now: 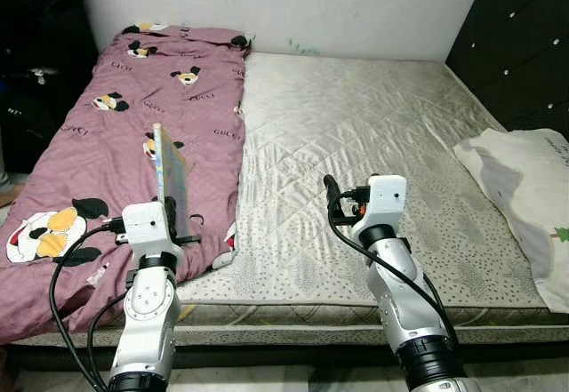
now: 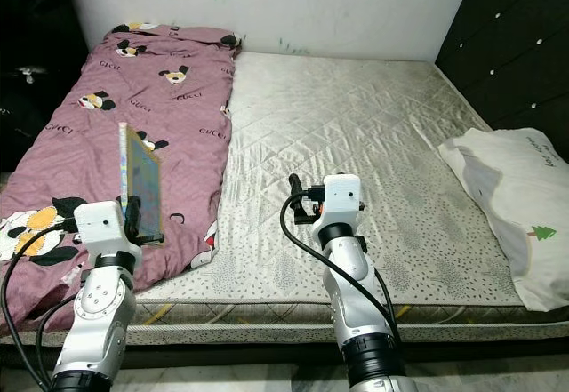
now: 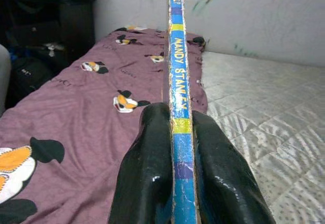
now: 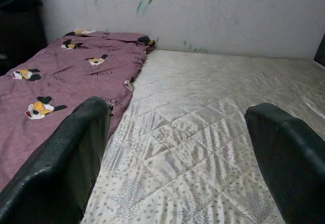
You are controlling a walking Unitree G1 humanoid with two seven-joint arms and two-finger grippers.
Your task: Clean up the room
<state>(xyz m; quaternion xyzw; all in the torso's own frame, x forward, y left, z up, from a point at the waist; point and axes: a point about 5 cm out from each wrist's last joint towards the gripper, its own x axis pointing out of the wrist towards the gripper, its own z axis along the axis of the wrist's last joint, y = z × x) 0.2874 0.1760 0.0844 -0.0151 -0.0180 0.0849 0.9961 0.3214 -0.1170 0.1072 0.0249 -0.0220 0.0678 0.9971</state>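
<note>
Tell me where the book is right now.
The book stands upright on edge, clamped in the left gripper, on the robot's left above the purple blanket near the mattress's front edge.

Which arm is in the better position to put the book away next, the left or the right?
Probably the left. The left gripper is already shut on the book, held upright over the purple blanket. The right gripper is open over the mattress.
</note>
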